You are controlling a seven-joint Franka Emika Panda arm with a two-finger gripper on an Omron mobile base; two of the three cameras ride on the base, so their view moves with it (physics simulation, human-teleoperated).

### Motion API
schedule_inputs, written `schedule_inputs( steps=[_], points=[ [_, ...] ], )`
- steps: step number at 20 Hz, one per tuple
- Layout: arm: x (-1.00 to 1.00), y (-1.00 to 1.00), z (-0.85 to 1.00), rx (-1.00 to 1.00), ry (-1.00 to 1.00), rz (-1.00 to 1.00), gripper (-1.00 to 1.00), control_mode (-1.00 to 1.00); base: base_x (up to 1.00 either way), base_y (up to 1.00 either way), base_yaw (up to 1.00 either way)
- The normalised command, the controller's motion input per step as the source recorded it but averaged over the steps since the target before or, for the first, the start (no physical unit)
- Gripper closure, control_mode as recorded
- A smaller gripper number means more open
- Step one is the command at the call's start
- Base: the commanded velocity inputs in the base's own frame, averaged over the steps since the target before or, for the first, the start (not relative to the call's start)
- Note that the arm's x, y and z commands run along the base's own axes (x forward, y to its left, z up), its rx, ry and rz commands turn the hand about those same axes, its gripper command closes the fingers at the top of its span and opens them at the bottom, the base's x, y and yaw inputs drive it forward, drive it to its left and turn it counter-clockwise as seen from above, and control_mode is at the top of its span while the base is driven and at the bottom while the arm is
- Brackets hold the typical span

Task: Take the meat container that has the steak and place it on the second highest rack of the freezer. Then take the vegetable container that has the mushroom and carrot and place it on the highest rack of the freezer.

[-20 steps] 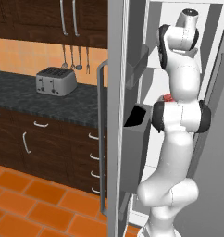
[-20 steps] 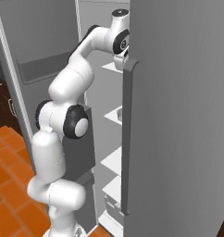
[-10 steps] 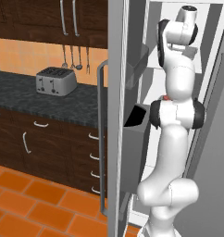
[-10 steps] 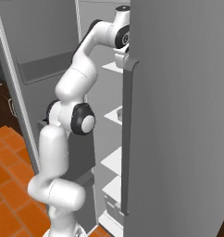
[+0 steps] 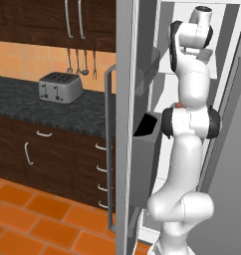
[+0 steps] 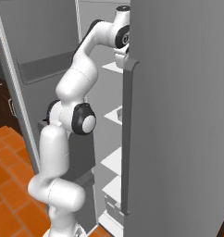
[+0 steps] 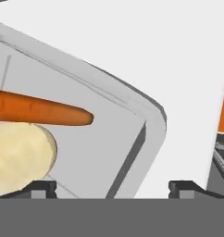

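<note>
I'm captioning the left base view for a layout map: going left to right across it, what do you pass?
Toaster on the dark counter → hanging utensils → the freezer's bar handle → dark-grey door bin → white robot arm.

Even, flat rendered light fills all three views, with no glare and no blur; edges stay crisp to the corners without bending. The freezer [image 5: 142, 124] interior is bright white, its door face a duller grey, and the counter [image 5: 53, 107] is dark. In the hand view, soft grey shading lines the container [image 7: 132, 120] rim beside the carrot [image 7: 40, 111].
</note>
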Motion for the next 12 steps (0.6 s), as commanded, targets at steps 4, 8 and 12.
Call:
schedule_inputs(
  steps=[4, 8, 12],
  points=[
    [-0.33, 0.13, -0.47, -0.18, -0.31, 0.00, -1.00, -1.00, 0.00, 0.00, 0.00],
    [-0.17, 0.02, -0.27, -0.09, -0.22, 0.00, -1.00, -1.00, 0.00, 0.00, 0.00],
    [-0.24, 0.00, -0.09, -0.08, -0.21, 0.00, -1.00, -1.00, 0.00, 0.00, 0.00]
  ],
)
